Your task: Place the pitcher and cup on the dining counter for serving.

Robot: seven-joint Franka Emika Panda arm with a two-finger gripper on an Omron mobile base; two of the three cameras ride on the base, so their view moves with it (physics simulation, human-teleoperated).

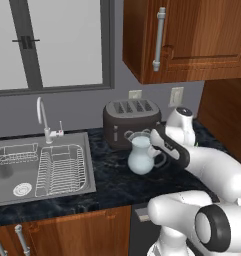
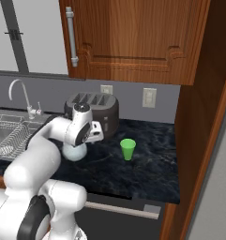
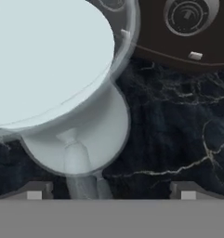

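Spread wide, my hand (image 3: 111, 191) hangs above the pitcher (image 1: 141, 156), fingers apart and clamped on nothing. Through the hand view I look straight down: the pitcher's flared rim sits at the upper left, its round belly below that, and its loop handle (image 3: 78, 165) runs down between my two fingertips (image 3: 35, 191), nearer the left one, with neither tip touching it as far as I can tell.

From the left base view the pitcher stands upright on the black marbled surface (image 1: 112, 180), just in front of the dark toaster (image 1: 129, 122), handle turned toward my arm. To its left lies the steel sink (image 1: 39, 167) with a wire rack inside and a faucet (image 1: 42, 117) behind.

From the right base view the cup (image 2: 128, 149) stands upright on the same surface, off to the right of my wrist and well apart from the pitcher. Wooden cabinets (image 2: 133, 37) hang above.
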